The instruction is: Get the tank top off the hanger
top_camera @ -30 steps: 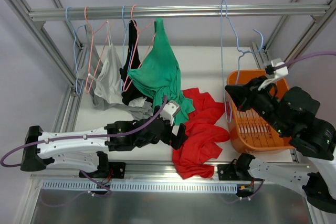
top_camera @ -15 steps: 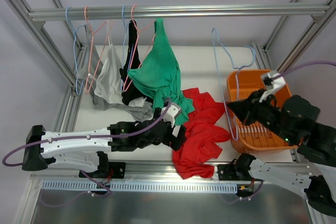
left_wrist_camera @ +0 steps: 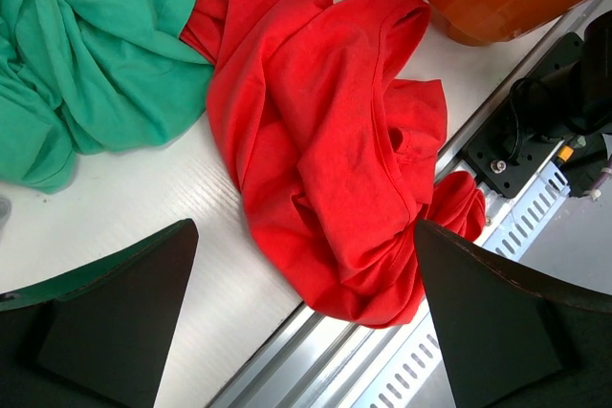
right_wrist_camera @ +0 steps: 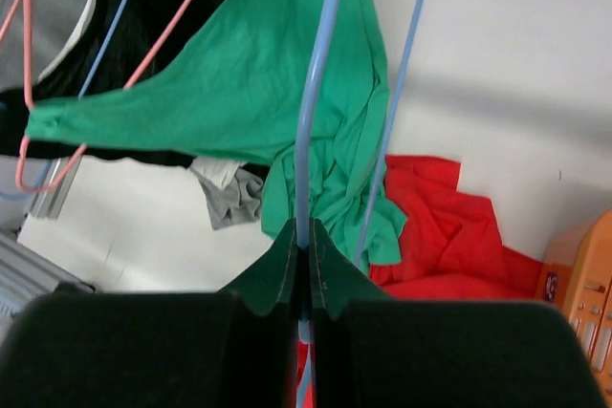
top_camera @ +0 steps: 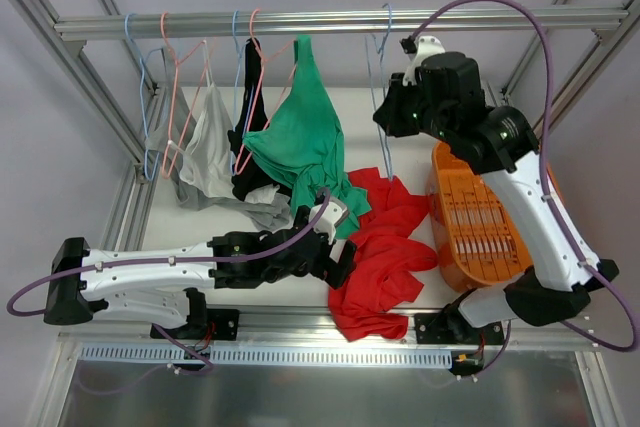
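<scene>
A red tank top (top_camera: pixel 385 257) (left_wrist_camera: pixel 335 140) lies crumpled on the white table, off any hanger. My right gripper (top_camera: pixel 392 115) (right_wrist_camera: pixel 306 236) is raised near the top rail (top_camera: pixel 500 19) and shut on a bare blue wire hanger (top_camera: pixel 372 77) (right_wrist_camera: pixel 316 93), whose hook is up at the rail. Low over the table at the red tank top's left edge, my left gripper (top_camera: pixel 345 259) (left_wrist_camera: pixel 304 228) stands open and holds nothing.
A green garment (top_camera: pixel 300 137) (right_wrist_camera: pixel 239 93) hangs on a pink hanger (top_camera: pixel 255 57). Grey and black garments (top_camera: pixel 215 152) hang on more hangers at the left. An orange basket (top_camera: pixel 480 237) (right_wrist_camera: pixel 583 284) stands on the right of the table.
My right arm has swung from over the orange basket up and left to the rail, carrying the blue hanger. The left arm has barely moved.
</scene>
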You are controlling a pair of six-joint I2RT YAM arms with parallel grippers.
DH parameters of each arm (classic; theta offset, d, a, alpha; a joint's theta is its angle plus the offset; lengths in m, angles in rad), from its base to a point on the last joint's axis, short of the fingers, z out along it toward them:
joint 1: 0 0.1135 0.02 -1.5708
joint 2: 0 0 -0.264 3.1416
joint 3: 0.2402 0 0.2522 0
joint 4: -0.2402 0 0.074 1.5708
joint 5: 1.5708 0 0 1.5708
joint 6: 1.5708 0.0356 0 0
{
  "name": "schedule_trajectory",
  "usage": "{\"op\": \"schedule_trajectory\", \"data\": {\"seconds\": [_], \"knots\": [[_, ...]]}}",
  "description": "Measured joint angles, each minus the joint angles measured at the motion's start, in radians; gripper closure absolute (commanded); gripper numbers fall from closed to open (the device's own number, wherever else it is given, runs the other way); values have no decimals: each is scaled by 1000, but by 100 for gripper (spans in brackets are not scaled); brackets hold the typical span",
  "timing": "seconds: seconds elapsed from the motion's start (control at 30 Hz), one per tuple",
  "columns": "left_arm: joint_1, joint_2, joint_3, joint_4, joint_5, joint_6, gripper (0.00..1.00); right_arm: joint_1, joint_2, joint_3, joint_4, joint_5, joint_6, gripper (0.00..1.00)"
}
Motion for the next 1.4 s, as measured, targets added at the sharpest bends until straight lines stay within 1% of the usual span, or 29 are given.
{"op": "schedule_trajectory", "data": {"seconds": [0.17, 0.3, 0.37, 0.47, 0.57, 0.7, 0.73, 0.77, 0.83, 0.87, 0.9, 0.93, 0.97, 1.0, 1.03, 1.07, 1.1, 1.13, 1.17, 1.2, 1.23, 1.27, 1.37, 1.4], "knots": [[0, 0, 0, -1, 0, 0, 1, -53, 101, 126, 2, -27, 3, 100], [0, 0, 0, -1, 0, 0, 1, -55, 146, 154, 12, -60, 15, 100], [0, 0, 0, -1, 0, 0, 1, -49, 163, 143, 16, -66, 24, 100], [0, 1, 0, -1, 0, 0, 1, -40, 159, 70, 37, -69, 38, 100], [0, 10, 0, -1, 0, 0, 1, -41, 158, 20, 100, -61, 46, 100], [0, 53, 8, -3, 11, 0, 1, -49, 147, -1, 121, -64, 57, 90], [0, 67, 13, -3, 15, 1, 1, -51, 145, -2, 120, -67, 58, 94], [0, 79, 19, -3, 18, 1, 1, -54, 142, -2, 117, -71, 58, 99], [0, 103, 34, -3, 19, 1, 1, -60, 140, -2, 109, -79, 63, 100], [0, 112, 40, -3, 21, 1, 1, -63, 140, -2, 109, -82, 65, 94], [0, 118, 45, -3, 23, 1, 1, -67, 140, -2, 108, -84, 65, 94], [0, 124, 49, -2, 24, 1, 1, -72, 140, -2, 106, -88, 65, 97], [0, 129, 53, -2, 25, 1, 1, -77, 140, -2, 104, -90, 64, 98], [0, 134, 56, -2, 25, 1, 1, -81, 140, -2, 102, -92, 64, 92], [0, 138, 59, -2, 26, 1, 1, -84, 140, -2, 101, -94, 65, 81], [0, 141, 61, -2, 26, 1, 1, -86, 140, -2, 101, -97, 67, 68], [0, 143, 62, -2, 26, 1, 1, -87, 140, -2, 101, -101, 70, 59], [0, 146, 63, -1, 26, 1, 1, -87, 139, -6, 103, -108, 67, 47], [0, 151, 63, -1, 25, 1, 1, -87, 134, -15, 102, -112, 66, 41], [0, 156, 63, -1, 25, 1, 1, -87, 129, -26, 100, -117, 64, 39], [0, 164, 63, -1, 24, 1, 1, -87, 122, -35, 100, -120, 62, 35], [0, 174, 66, -1, 24, 1, 1, -87, 111, -47, 99, -123, 61, 23], [0, 227, 87, -1, 14, 1, 1, -87, 51, -86, 89, -113, 48, 1], [2, 253, 98, -1, 11, 1, 1, -87, 19, -101, 87, -100, 40, 1]]}}
